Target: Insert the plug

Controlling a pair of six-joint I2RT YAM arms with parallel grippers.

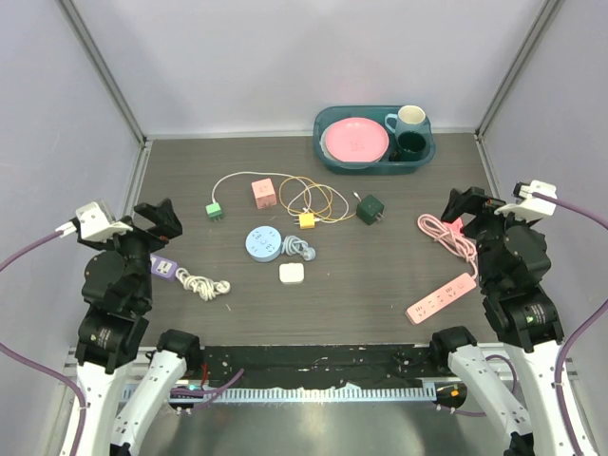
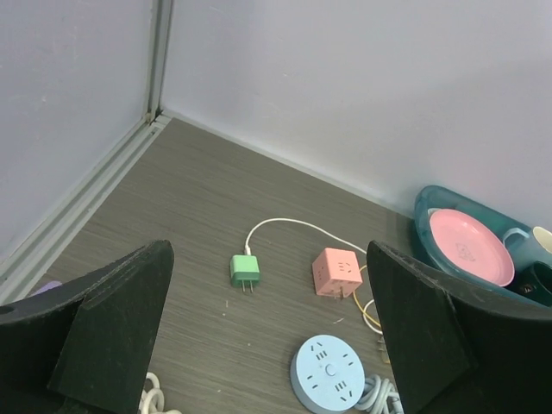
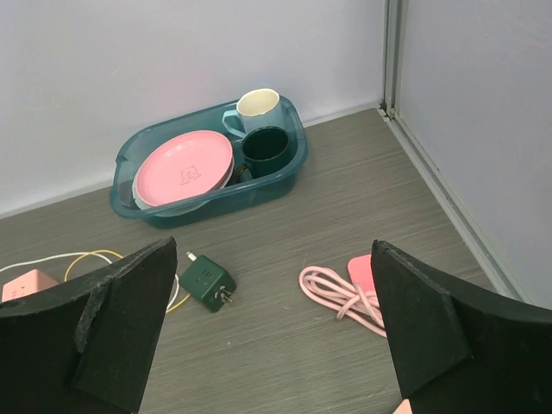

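A green plug (image 1: pixel 215 211) on a white cable lies left of a pink cube socket (image 1: pixel 263 193). A yellow plug (image 1: pixel 307 219), a dark green cube plug (image 1: pixel 370 209) and a round blue power strip (image 1: pixel 263 243) lie mid-table. A pink power strip (image 1: pixel 442 297) with a coiled pink cable (image 1: pixel 446 236) lies at the right. My left gripper (image 1: pixel 157 220) is open and empty above the table's left side. In the left wrist view it (image 2: pixel 266 250) faces the green plug (image 2: pixel 244 270) and pink cube (image 2: pixel 336 272). My right gripper (image 1: pixel 472 207) is open and empty; in its wrist view it (image 3: pixel 274 246) faces the dark green cube (image 3: pixel 205 281) and pink cable (image 3: pixel 341 291).
A teal tray (image 1: pixel 328 157) with a pink plate and two mugs stands at the back right. A white square adapter (image 1: pixel 292 274), a grey cable bundle (image 1: pixel 299 249) and a purple adapter (image 1: pixel 163 267) with a white cable (image 1: pixel 202 283) lie nearer. Walls enclose three sides.
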